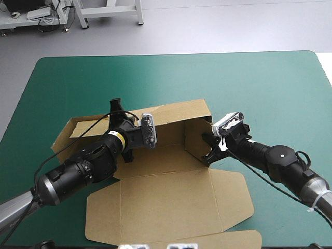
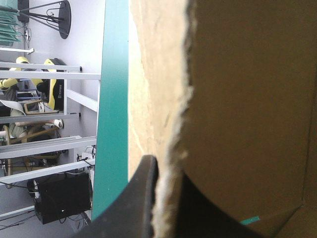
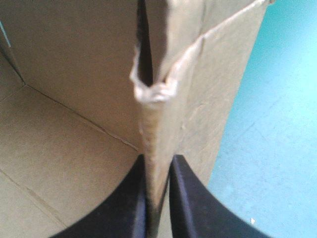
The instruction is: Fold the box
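While upright, box (image 1: 171,202) walls in left gripper (image 2: 166,191) and right gripper (image 3: 158,186)

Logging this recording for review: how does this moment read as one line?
box: two walls up, lid flat | left jaws: shut on back wall | right jaws: closing on right wall

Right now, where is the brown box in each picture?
High view: the box sits mid-table, back wall up, lid flat toward the near edge.
Left wrist view: its wall is pinched in the left gripper.
Right wrist view: its side wall is being pinched in the right gripper.
Shared landmark: the teal-green table cover beside the box.
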You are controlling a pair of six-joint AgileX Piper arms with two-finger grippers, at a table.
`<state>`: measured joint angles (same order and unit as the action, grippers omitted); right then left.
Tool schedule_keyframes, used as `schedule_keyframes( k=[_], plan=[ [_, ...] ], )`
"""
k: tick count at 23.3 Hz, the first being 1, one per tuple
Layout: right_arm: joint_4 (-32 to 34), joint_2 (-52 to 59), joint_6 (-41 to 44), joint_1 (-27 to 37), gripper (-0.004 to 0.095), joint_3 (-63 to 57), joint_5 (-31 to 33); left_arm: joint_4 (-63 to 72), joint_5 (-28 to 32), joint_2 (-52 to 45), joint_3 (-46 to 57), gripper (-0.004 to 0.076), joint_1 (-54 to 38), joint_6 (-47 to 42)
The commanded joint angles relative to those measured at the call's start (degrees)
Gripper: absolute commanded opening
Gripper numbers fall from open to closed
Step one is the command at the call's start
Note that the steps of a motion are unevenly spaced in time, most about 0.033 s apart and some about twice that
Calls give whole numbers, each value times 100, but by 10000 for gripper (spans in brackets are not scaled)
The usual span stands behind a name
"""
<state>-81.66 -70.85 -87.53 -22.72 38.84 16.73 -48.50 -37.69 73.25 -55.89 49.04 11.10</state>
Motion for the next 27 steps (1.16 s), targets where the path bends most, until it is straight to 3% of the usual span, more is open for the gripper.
schedule_keyframes(
  k=[1, 7, 9, 10, 11, 15, 18, 24, 27],
  plan=[
    [-140, 85, -28, -18, -17, 222, 224, 377, 433, -99, -118, -8, 165, -113],
    [-140, 85, -5, -18, -18, 235, -121, 402, 617, -99, -118, 31, 165, -113],
    [-152, 85, 51, -18, -18, 248, -443, 402, 696, -99, -159, 176, 165, -130],
    [-167, 85, 51, -8, -18, 290, -646, 424, 759, -99, -228, 319, 165, -211],
    [-167, 72, 51, -8, -18, 334, -773, 441, 829, -99, -274, 389, 165, -287],
    [-189, -78, 123, -8, -18, 674, -1422, 741, 1265, -99, -563, 570, 174, -417],
    [-203, -343, 227, 3, -18, 996, -1819, 865, 1491, -109, -715, 568, 201, -417],
    [-212, -847, 227, 3, -18, 1239, -1965, 738, 1394, -272, -718, 566, 487, -417],
    [-200, -869, 228, 3, -18, 1261, -1976, 449, 1407, -475, -718, 503, 536, -417]
  ],
)
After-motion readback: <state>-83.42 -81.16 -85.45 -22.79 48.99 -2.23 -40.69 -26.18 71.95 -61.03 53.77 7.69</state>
